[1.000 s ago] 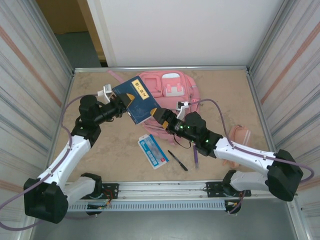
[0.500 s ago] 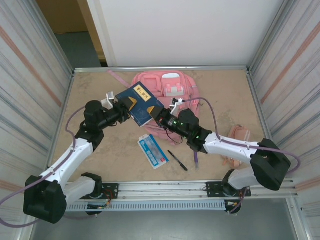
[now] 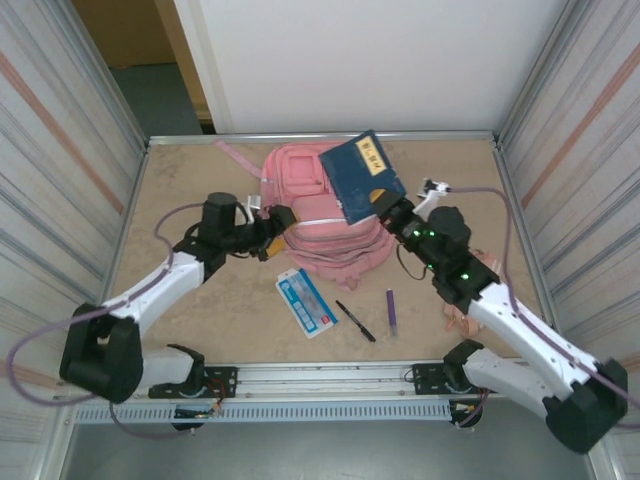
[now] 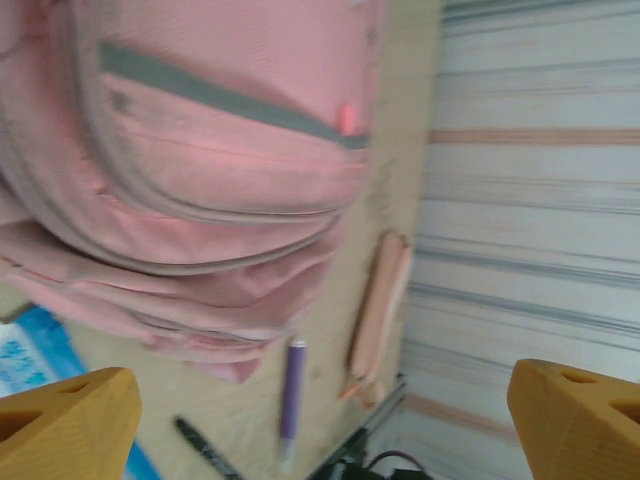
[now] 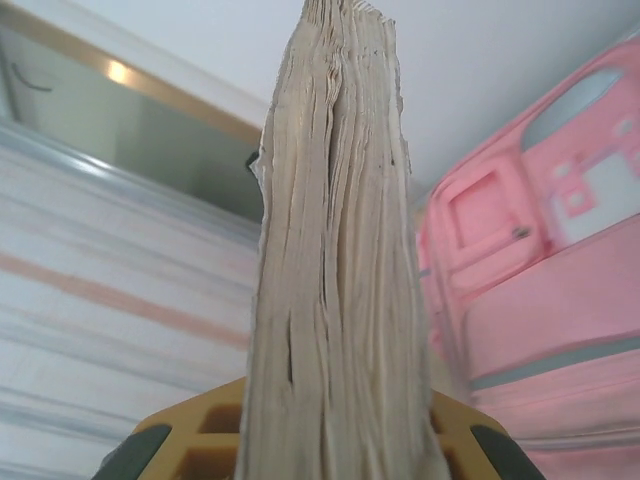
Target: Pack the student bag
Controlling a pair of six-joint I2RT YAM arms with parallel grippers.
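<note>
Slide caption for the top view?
Right fingers hold a blue book over the pink backpack; left fingers open beside it.

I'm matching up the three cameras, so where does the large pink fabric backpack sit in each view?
Top external: large pink fabric backpack at far centre, its upper right overlapped by the thick blue-covered book.
Left wrist: backpack at upper left, above the purple pen.
Right wrist: backpack at the right edge, beside the book's page edges.
Shared landmark: ribbed grey wall panels.

Left gripper (image 4: 322, 425) gapes wide (arm stretched forward), right gripper (image 3: 388, 208) clamped tight
</note>
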